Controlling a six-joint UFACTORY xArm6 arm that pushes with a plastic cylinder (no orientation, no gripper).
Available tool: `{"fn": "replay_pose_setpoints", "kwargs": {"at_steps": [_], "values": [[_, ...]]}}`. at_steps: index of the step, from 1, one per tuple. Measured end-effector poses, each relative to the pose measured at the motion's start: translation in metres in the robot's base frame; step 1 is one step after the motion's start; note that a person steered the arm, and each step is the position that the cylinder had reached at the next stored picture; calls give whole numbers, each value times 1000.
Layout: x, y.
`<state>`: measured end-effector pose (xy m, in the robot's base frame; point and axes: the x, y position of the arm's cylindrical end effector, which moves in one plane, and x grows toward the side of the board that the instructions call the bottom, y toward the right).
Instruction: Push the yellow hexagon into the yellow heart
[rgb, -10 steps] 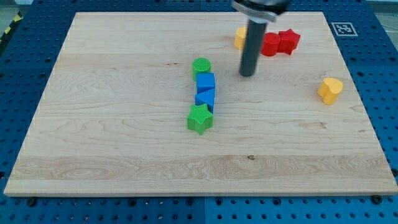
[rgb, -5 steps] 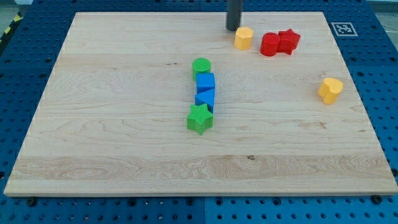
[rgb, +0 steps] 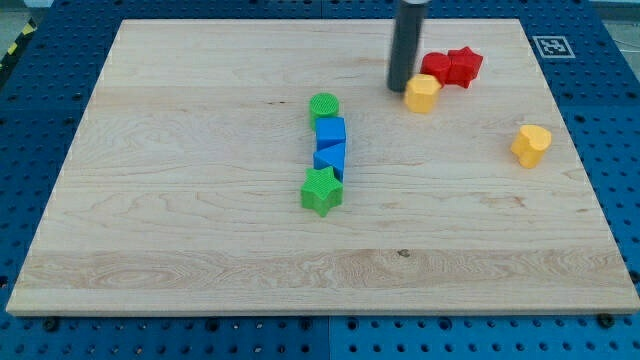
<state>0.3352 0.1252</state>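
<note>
The yellow hexagon (rgb: 422, 94) lies on the wooden board near the view's top, right of centre. My tip (rgb: 401, 88) stands right against the hexagon's upper left side. The yellow heart (rgb: 531, 145) lies further to the view's right and a little lower, well apart from the hexagon.
Two red blocks (rgb: 449, 67) sit just above and right of the hexagon, almost touching it. A column stands at the board's centre: green cylinder (rgb: 324, 106), blue cube (rgb: 331, 131), blue triangle (rgb: 331, 157), green star (rgb: 321, 191). The board's right edge (rgb: 575, 150) lies beyond the heart.
My tip went up past the hexagon to its upper left, then came down and right, pushing the hexagon down and to the right, below the red blocks.
</note>
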Motion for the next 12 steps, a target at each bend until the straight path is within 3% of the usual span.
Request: {"fn": "replay_pose_setpoints", "kwargs": {"at_steps": [1, 2, 4, 6, 9, 12], "values": [[16, 55], [35, 56], [28, -3], [64, 3], [64, 72], [51, 94]]}}
